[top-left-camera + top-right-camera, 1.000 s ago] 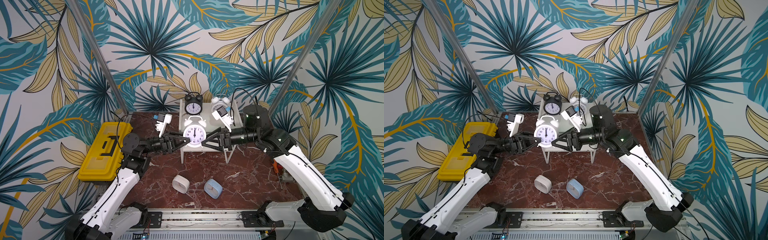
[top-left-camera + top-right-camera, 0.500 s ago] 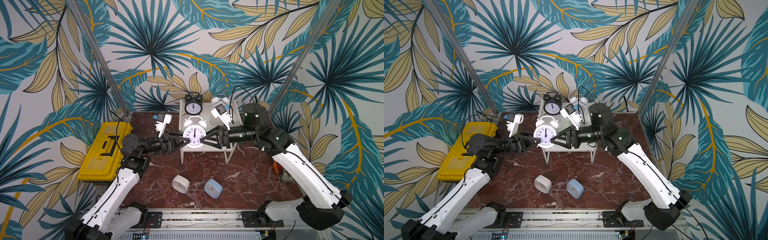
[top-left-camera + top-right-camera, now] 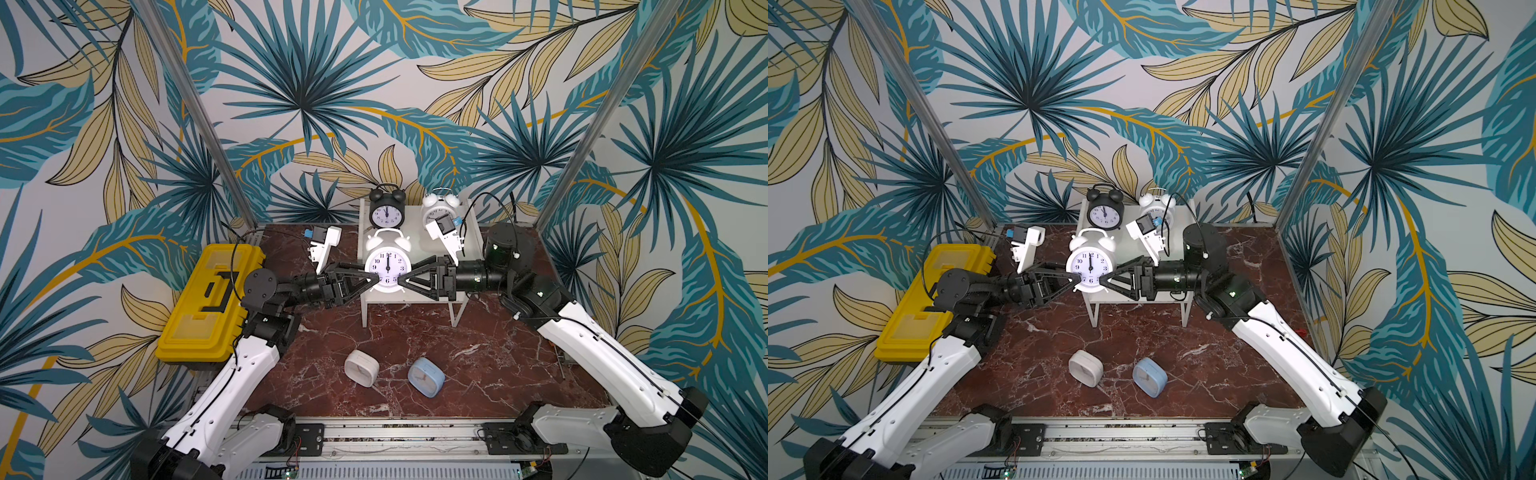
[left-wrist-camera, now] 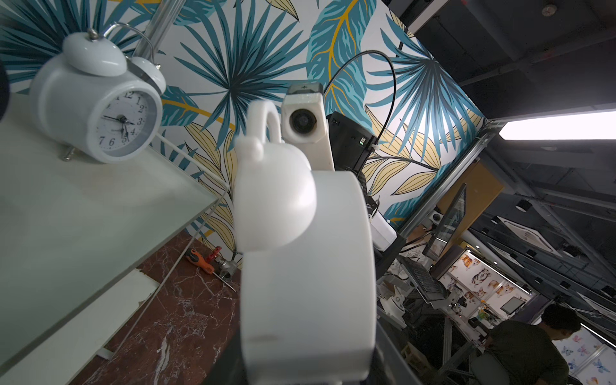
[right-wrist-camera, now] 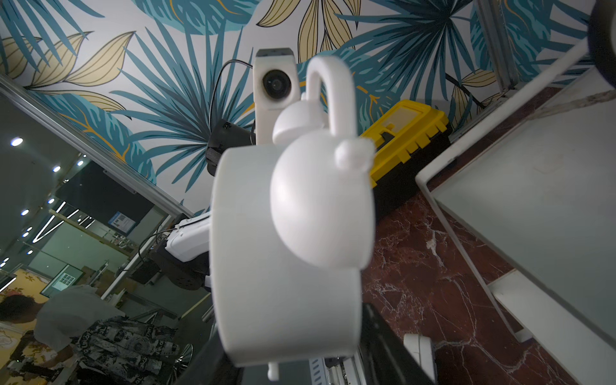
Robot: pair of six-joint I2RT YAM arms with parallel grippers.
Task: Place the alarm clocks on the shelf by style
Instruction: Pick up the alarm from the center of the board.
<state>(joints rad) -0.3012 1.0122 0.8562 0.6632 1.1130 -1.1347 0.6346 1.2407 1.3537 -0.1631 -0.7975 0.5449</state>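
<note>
— Where's the white bell clock [image 3: 387, 266]?
— Upright at the shelf [image 3: 413, 226] front edge, face up toward the top views. The left gripper [image 3: 375, 279] is clamped on it at its nine o'clock.
— And the right gripper [image 3: 402, 282]?
— Its tips touch the clock at three o'clock; whether it grips, I can't tell.
— The rest?
— The white square clock [image 3: 361, 368] and the blue square clock [image 3: 426, 377] lie at six o'clock of the shelf.

Right jaws closed in (slightly) on twin-bell clock [image 3: 387, 266].
</note>
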